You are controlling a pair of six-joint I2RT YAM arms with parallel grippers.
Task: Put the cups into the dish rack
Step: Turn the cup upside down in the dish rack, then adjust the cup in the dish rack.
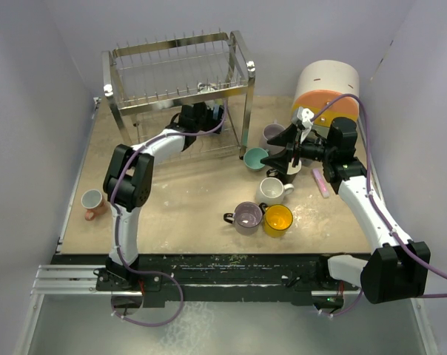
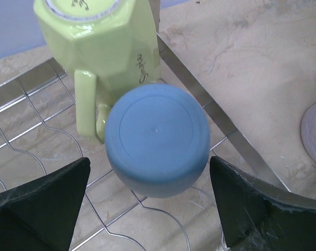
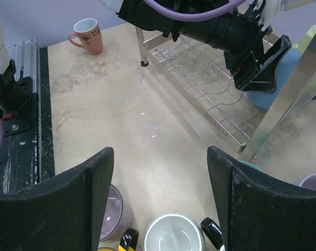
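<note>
The chrome dish rack [image 1: 177, 81] stands at the back left. My left gripper [image 1: 213, 114] reaches into its lower tier. In the left wrist view a blue cup [image 2: 157, 138] sits upside down on the wire grid [image 2: 32, 136], between the open jaws of the left gripper [image 2: 149, 178] with gaps on both sides. A yellow-green cup [image 2: 100, 42] stands upside down behind it. My right gripper [image 1: 274, 154] hovers open and empty over the table. Under the right gripper [image 3: 159, 157] are a white cup [image 3: 173, 232] and a lilac cup [image 3: 116, 209].
Loose on the table are a teal cup [image 1: 254, 157], a white cup [image 1: 272, 190], a lilac cup [image 1: 247, 217], a yellow cup [image 1: 277, 220], a greyish cup [image 1: 274, 134] and a pink cup [image 1: 92, 201]. A round drawer unit [image 1: 327, 89] and a pink bar [image 1: 320, 182] sit at the right.
</note>
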